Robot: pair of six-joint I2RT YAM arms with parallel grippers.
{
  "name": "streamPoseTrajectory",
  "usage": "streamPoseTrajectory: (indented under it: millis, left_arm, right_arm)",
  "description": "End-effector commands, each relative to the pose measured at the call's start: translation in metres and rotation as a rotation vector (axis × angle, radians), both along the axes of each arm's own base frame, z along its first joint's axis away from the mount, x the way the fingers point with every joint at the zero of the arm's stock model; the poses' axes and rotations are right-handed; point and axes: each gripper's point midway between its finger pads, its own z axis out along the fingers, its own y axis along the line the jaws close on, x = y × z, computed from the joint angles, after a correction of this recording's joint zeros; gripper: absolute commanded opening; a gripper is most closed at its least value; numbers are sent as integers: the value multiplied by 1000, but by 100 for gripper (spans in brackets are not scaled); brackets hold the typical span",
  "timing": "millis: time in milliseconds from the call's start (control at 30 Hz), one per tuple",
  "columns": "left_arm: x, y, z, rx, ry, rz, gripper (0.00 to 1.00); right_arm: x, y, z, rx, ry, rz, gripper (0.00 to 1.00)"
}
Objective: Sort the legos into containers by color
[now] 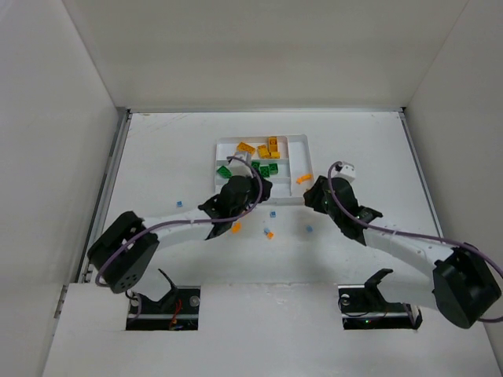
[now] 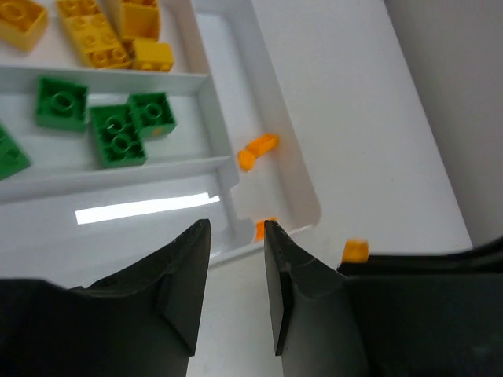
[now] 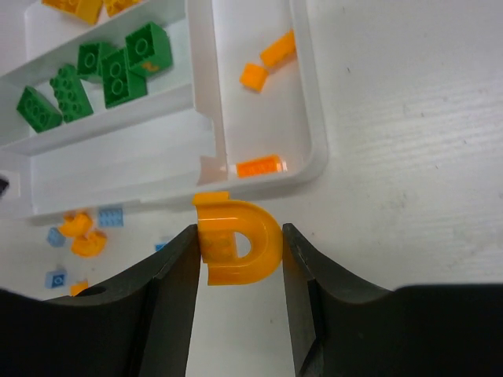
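The white tray point(image 1: 306, 141) holds yellow bricks point(image 1: 267, 148) in its far slot, green bricks point(image 1: 263, 167) in the middle slot and orange pieces point(image 1: 303, 179) in the narrow right slot. My right gripper point(image 3: 238, 239) is shut on an orange arch piece point(image 3: 236, 251), just outside the tray's near right corner point(image 3: 314, 161). My left gripper point(image 2: 236, 236) is open and empty over the tray's near edge point(image 2: 236, 250), next to the bare near slot point(image 2: 118, 208). Orange pieces point(image 1: 236, 228) and light blue pieces point(image 1: 273, 214) lie loose on the table.
White walls enclose the table on the left, back and right. Both arms cross the near half of the table; the left gripper point(image 1: 233, 188) and right gripper point(image 1: 313, 194) sit close together at the tray's near side. One blue piece point(image 1: 179, 203) lies off to the left.
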Motion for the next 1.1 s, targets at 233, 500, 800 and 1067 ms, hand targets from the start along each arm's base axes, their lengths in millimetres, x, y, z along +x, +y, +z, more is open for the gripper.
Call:
streamPoseTrajectory:
  millis: [233,500,800,1067]
  left_arm:
    - [-69,100,-30,142,-7,135,30]
    - [-105,125,-56,267,25,126,30]
    - [-119,129,-89,370,93,91,40]
    - [-116,121,-101,412,110,58,43]
  right_arm:
    - [84,15,32,-50,-115,-22,35]
    - [96,16,46,-88,-143,-32,62]
    - [19,63,34,-50,-129,157,45]
    - [-71,106,-7,-80,-40,426,53]
